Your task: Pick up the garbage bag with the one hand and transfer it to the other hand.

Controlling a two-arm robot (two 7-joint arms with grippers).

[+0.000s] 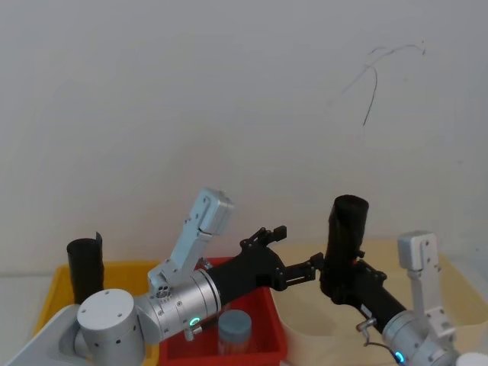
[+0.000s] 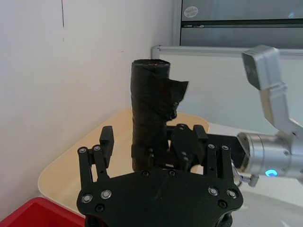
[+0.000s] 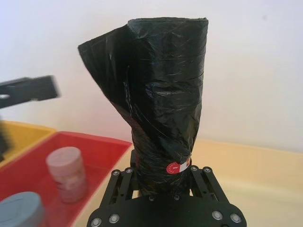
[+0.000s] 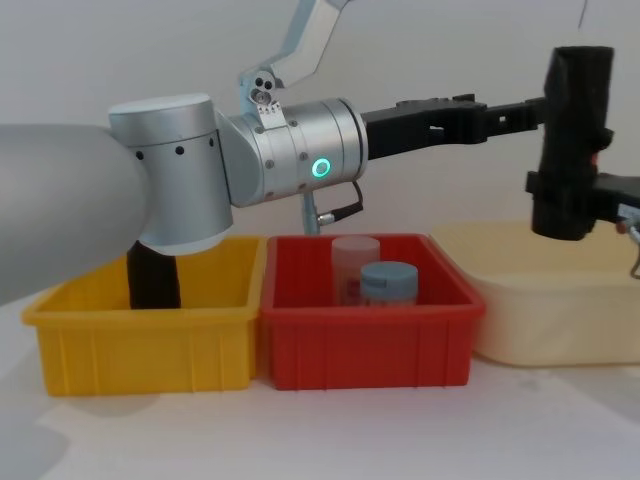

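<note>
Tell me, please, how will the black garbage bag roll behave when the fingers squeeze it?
Probably soft: the garbage bag is wrinkled plastic with a loose flap, so it may dent. Likely light, since the right gripper holds it nearly upright by its base alone.

- The left arm [image 4: 290, 165], silver with a green ring light [image 4: 320, 167] at the wrist, stretches forward and across toward the robot's right, held roughly level above the bench.
- The left gripper [image 1: 301, 248] has its fingers [image 2: 107, 141] spread apart, their tips just beside the garbage bag [image 1: 347, 229]; whether they touch it cannot be told.
- The right arm [image 1: 415, 335], showing a blue light, angles up and inward from the lower right.
- The right gripper [image 1: 341, 280] is clamped around the lower end of the garbage bag, holding it upright.
</note>
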